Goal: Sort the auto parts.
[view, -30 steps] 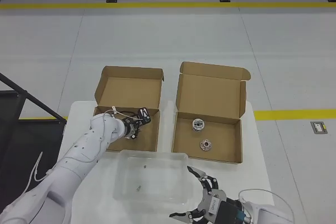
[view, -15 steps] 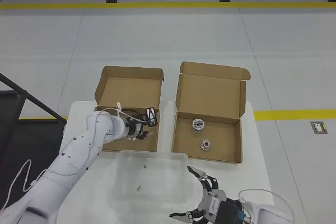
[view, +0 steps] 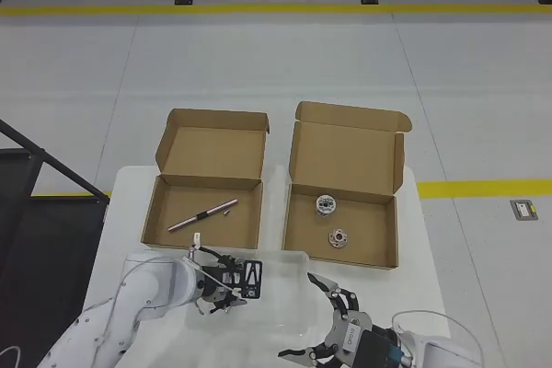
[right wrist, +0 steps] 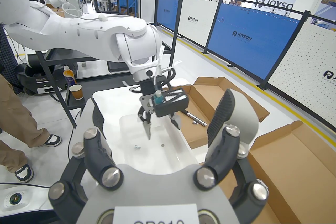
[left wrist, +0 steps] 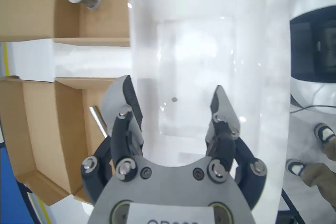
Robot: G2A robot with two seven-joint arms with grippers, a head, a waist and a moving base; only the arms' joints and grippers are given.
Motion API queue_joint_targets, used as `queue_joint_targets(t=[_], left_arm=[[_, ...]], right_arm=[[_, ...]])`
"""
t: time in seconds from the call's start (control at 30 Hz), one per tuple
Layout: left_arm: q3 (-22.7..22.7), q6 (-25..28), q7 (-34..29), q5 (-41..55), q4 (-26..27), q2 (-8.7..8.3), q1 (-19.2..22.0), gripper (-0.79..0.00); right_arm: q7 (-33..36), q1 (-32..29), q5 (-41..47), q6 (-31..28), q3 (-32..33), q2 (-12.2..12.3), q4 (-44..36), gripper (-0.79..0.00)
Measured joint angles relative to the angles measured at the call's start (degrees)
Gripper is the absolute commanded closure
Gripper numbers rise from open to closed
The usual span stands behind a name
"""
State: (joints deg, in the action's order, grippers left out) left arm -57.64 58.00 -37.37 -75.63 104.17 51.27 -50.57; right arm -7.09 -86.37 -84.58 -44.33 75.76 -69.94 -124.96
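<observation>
The jaws of the left gripper are standing wide apart and gripping nothing. They are hanging over the clear tray, which is lying along the near edge of the table. The right gripper is likewise spread and empty, waiting at the table's near edge beside the tray.

A small piece is lying on the tray floor between the left fingertips, with a small screw well apart from it, toward the tray's near side. The step in hand is probably picking one of these.

- Since the piece is tiny and flat on slick plastic, the fingertips should be coming straight down until nearly touching the floor.
- Closing slowly and centred should keep it from skidding away.
- It is too small to tell whether it belongs with the rod in the left box at the far edge, or with the round parts in the right box.
</observation>
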Motion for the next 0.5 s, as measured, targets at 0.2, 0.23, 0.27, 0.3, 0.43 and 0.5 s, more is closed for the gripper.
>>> queue_joint_targets(t=[0.2, 0.23, 0.27, 0.3, 0.43, 0.5], left_arm=[[-0.1, 0.0, 2.3, -0.2, -0.1, 0.07, 0.1, -0.785], [-0.1, 0.0, 2.3, -0.2, -0.1, 0.07, 0.1, -0.785], [-0.1, -0.1, 2.3, -0.3, -0.2, 0.07, 0.1, -0.785], [-0.2, -0.4, 2.3, -0.8, -0.6, 0.06, 0.2, -0.785], [-0.2, -3.6, 2.5, 1.1, -2.2, 0.23, -0.8, -0.785], [0.1, -5.9, 0.0, 3.0, -1.8, 0.26, -2.3, -0.785]], right_arm=[[0.0, 0.0, 0.0, 0.0, 0.0, 0.0, 0.0, -0.785], [0.0, 0.0, 0.0, 0.0, 0.0, 0.0, 0.0, -0.785], [0.0, 0.0, 0.0, 0.0, 0.0, 0.0, 0.0, -0.785], [0.0, 0.0, 0.0, 0.0, 0.0, 0.0, 0.0, -0.785], [0.0, 0.0, 0.0, 0.0, 0.0, 0.0, 0.0, -0.785], [0.0, 0.0, 0.0, 0.0, 0.0, 0.0, 0.0, -0.785]])
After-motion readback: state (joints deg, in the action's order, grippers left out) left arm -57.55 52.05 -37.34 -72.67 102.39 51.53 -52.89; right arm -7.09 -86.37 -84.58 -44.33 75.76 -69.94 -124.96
